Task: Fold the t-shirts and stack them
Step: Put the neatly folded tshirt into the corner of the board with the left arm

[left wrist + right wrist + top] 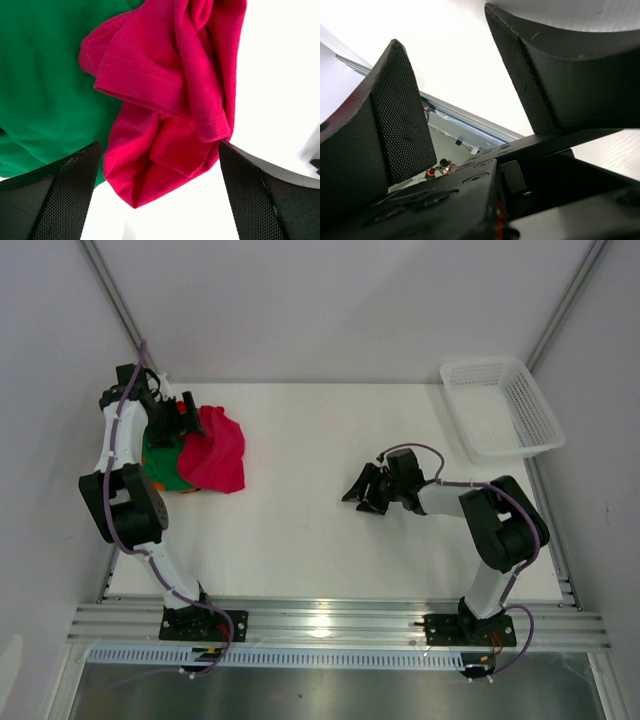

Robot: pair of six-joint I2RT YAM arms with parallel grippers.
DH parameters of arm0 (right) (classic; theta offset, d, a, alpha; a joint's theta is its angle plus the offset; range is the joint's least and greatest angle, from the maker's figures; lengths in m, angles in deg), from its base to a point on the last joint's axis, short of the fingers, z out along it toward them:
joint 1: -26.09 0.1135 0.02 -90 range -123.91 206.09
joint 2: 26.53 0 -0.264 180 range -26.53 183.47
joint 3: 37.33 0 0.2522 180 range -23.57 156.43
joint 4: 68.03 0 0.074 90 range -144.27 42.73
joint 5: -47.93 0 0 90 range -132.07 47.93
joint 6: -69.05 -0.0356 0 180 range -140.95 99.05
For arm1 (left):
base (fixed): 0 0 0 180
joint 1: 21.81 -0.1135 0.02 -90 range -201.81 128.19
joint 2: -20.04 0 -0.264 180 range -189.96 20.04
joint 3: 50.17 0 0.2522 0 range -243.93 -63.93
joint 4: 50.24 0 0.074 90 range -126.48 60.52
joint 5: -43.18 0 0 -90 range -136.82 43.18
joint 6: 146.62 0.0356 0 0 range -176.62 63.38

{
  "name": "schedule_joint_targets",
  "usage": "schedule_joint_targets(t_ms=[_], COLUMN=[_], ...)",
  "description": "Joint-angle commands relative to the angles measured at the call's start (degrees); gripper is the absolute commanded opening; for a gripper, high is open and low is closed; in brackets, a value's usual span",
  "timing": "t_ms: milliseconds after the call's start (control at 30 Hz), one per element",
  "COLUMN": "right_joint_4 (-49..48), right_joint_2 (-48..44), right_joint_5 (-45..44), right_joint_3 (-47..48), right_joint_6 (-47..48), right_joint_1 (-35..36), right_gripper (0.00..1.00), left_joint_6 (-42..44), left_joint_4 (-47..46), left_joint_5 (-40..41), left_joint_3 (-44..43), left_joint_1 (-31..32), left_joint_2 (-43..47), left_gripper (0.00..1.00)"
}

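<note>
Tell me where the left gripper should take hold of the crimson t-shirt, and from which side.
Probably the hemmed fold of the crimson t-shirt, from straight above: it stands bunched up, partly on top of the green t-shirt, and the open left gripper hangs right over it.

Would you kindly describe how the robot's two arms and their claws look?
Both arms, the left arm and the right arm, have white links joined by bulky black joints, with a purple cable looped along each. Each claw, left claw and right claw, has two black wedge-shaped fingers faced with fine mesh-textured pads.
</note>
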Motion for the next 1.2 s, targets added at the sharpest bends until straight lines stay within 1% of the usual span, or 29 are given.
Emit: schedule_joint_targets(t_ms=[0, 200, 367, 567, 933, 1167], right_joint_4=[0.99, -0.06, -0.85, -1.12, -2.35, -3.31], right_joint_2=[1.56, 1.74, 2.44, 3.49, 4.11, 4.55], right_joint_5=[-1.07, -1.51, -1.51, -1.51, -2.38, -2.91], right_joint_3=[0.53, -0.35, -0.26, 0.97, 1.06, 0.79], right_joint_6=[0.2, -0.5, -1.2, -1.47, -3.05, -4.19], right_joint_1=[1.12, 2.7, 3.57, 4.02, 5.95, 6.83], right_gripper=[0.62, 0.62, 0.62, 0.62, 0.62, 0.62], left_joint_6=[0.53, 0.36, 0.27, -0.08, -0.52, -0.79], left_joint_4=[-2.34, -3.48, -4.01, -5.68, -6.56, -6.21], left_joint_5=[-2.65, -5.2, -5.03, -8.01, -9.16, -11.0], left_joint_3=[0.71, 1.32, 1.5, 2.64, 2.64, 1.06], left_joint_1=[-0.49, -0.49, -0.41, -0.32, -0.32, 0.21], left_joint_2=[3.28, 2.14, 1.7, 2.14, 0.65, -0.93], left_gripper=[0.99, 1.0, 1.0, 0.99, 0.99, 0.99])
